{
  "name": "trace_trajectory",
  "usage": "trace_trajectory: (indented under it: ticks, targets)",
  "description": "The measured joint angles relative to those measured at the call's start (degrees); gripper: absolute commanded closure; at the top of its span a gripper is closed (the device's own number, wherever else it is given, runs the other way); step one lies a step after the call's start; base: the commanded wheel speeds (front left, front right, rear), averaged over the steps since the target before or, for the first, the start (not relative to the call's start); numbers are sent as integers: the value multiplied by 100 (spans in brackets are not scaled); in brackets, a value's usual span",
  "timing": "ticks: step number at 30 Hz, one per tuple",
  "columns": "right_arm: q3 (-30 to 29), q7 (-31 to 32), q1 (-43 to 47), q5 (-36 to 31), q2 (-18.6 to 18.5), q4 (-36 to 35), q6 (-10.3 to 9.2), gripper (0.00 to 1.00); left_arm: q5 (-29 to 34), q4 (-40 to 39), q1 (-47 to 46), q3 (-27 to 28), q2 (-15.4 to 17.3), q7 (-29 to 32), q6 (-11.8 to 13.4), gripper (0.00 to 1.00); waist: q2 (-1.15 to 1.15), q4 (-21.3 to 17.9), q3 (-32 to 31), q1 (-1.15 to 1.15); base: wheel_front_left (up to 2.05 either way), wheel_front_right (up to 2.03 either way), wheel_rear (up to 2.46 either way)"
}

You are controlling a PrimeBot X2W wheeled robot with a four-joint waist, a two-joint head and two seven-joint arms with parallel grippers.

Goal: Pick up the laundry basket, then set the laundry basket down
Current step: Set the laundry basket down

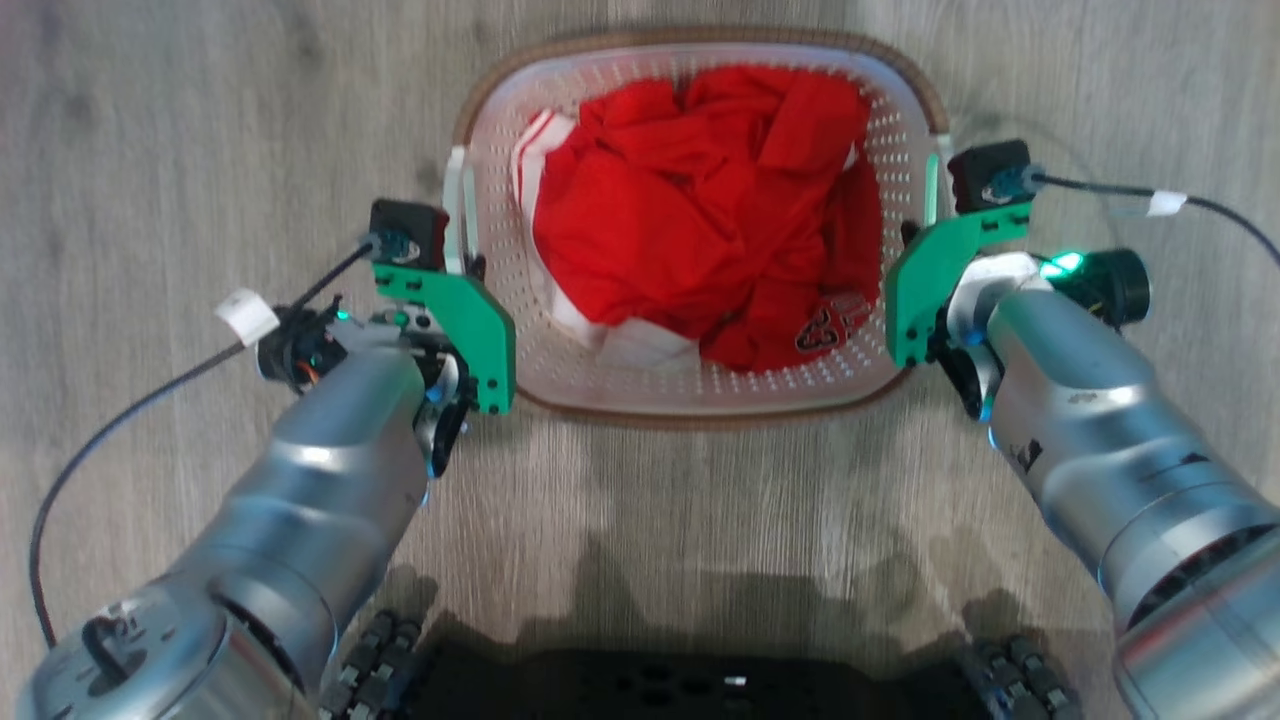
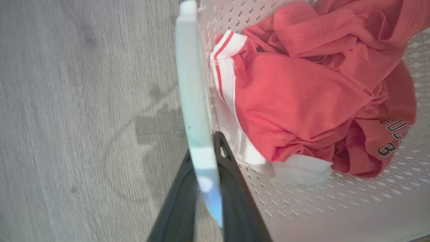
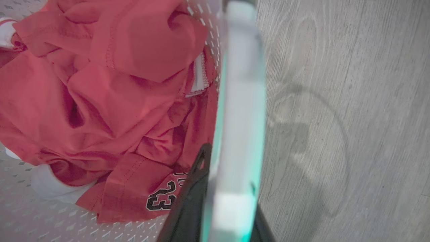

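The laundry basket [image 1: 700,400] is white and perforated with a brown rim, and it holds crumpled red and white clothes [image 1: 700,220]. My left gripper [image 1: 462,268] is at the basket's left side handle [image 1: 458,205]. In the left wrist view its dark fingers [image 2: 235,188] are shut on either side of that white handle [image 2: 195,101]. My right gripper [image 1: 915,240] is at the right side handle [image 1: 932,185]. The right wrist view shows its fingers [image 3: 191,198] clamped on that handle [image 3: 240,117]. The fingertips are hidden under the green wrist plates in the head view.
Grey wood-look floor [image 1: 200,120] lies all around the basket. Black cables [image 1: 120,420] trail from both wrists, the right one [image 1: 1200,205] running off to the right. My dark wheeled base [image 1: 690,685] is at the bottom edge, well back from the basket.
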Motion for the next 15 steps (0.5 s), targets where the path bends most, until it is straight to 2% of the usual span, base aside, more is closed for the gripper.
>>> trace_trajectory:
  ticks: [10,15]
  targets:
    - [-554,-101,-141,-547,1,-29,0,100,2,77,-301,-69,-10,-149,0,100,0,-81,466,0,0,0,0]
    - [-633,-126,-143,-613,1,-37,0,100,2,81,-354,-122,-12,-172,0,100,0,-78,516,-1,0,0,0]
